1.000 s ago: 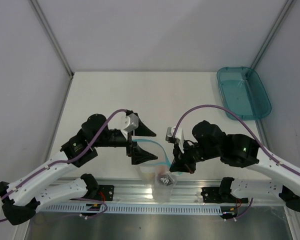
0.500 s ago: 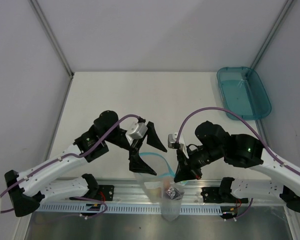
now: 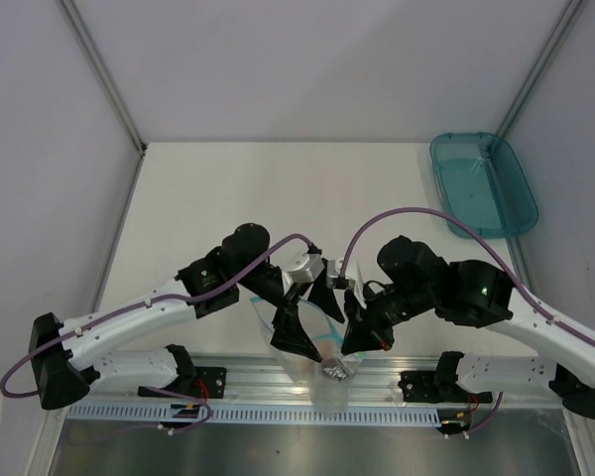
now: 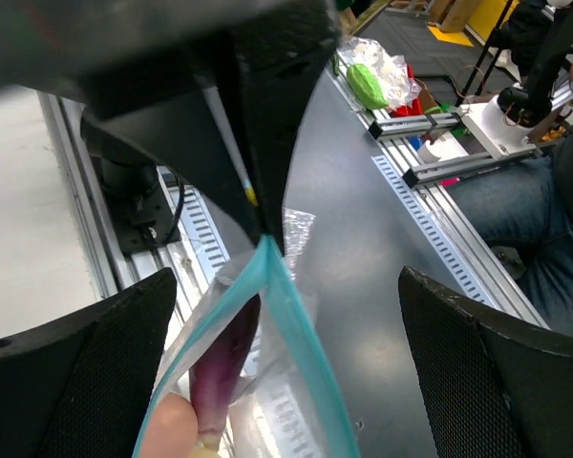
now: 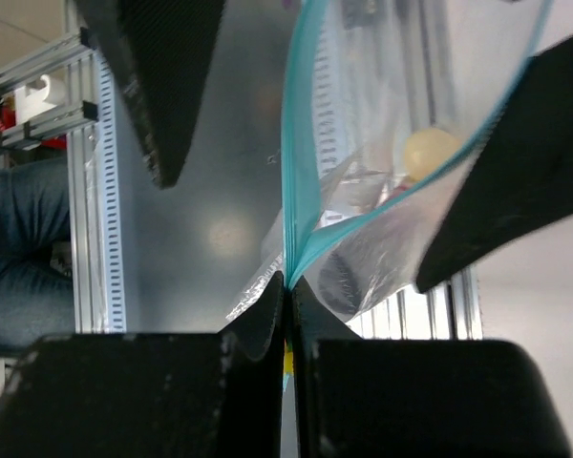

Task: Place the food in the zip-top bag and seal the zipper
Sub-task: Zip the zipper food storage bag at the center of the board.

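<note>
The clear zip-top bag hangs over the table's front edge with food inside. My right gripper is shut on one end of the teal zipper, pinching it at the jaws. My left gripper is open, its fingers straddling the zipper strip without touching it. In the left wrist view the dark purple piece and a peach-pink piece show inside the open mouth. In the right wrist view a cream piece shows through the plastic.
A teal plastic tray lies at the table's far right. The aluminium rail and both arm bases run along the near edge under the bag. White walls close in the table on the left, back and right.
My left arm has swung right and toward the near edge, bringing its open jaws around the bag's mouth. My right gripper has kept hold of the zipper end.
</note>
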Motion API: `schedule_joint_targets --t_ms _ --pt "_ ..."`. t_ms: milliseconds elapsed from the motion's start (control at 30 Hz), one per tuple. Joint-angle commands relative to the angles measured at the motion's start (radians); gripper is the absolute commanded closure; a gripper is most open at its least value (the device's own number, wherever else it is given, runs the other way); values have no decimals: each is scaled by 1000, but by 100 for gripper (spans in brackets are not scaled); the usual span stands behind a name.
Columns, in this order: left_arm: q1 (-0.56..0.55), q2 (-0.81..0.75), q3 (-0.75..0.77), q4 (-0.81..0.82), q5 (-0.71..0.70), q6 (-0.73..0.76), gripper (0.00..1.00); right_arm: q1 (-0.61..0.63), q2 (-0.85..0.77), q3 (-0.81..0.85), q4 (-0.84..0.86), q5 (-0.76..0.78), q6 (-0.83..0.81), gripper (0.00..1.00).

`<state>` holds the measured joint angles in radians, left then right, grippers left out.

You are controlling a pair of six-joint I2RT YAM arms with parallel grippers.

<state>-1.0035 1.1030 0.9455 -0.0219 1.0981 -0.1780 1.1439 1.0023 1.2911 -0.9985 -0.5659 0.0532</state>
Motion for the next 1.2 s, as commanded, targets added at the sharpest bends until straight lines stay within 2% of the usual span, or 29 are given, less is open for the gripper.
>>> schedule_joint_targets --t_ms 0,233,333,433,467,600,667,833,900,967,1000,1033,1167 --pt "-27 0 41 -71 -30 63 0 -19 -2 47 -6 72 25 100" --pt "-44 -32 -10 -79 -162 61 2 -44 2 45 -11 107 86 100" --pt "-46 -35 -13 -99 -250 61 10 -44 15 42 -18 78 103 100" --pt "-47 -34 -13 -122 -305 66 24 -44 32 48 -52 90 111 100" --pt "-47 -35 -13 -125 -329 67 32 -42 38 57 -75 104 111 100" --pt "-47 -38 -19 -154 -374 74 44 -46 55 74 -104 104 112 100" --pt "-49 -31 -24 -171 -377 80 51 -46 56 83 -106 110 116 100" --pt "-49 -19 -28 -185 -365 77 58 -47 71 119 -114 130 111 100" --pt "-49 -19 -33 -190 -365 74 65 -49 81 126 -117 138 105 100" --pt "-49 -17 -36 -196 -356 71 77 -49 88 129 -118 149 103 100" --pt "-49 -15 -34 -197 -356 66 83 -49 90 129 -118 156 100 97" --pt "-47 -17 -36 -199 -374 60 97 -49 93 132 -117 168 100 79" --pt "-47 -14 -28 -223 -441 23 99 -49 78 131 -94 294 117 62"
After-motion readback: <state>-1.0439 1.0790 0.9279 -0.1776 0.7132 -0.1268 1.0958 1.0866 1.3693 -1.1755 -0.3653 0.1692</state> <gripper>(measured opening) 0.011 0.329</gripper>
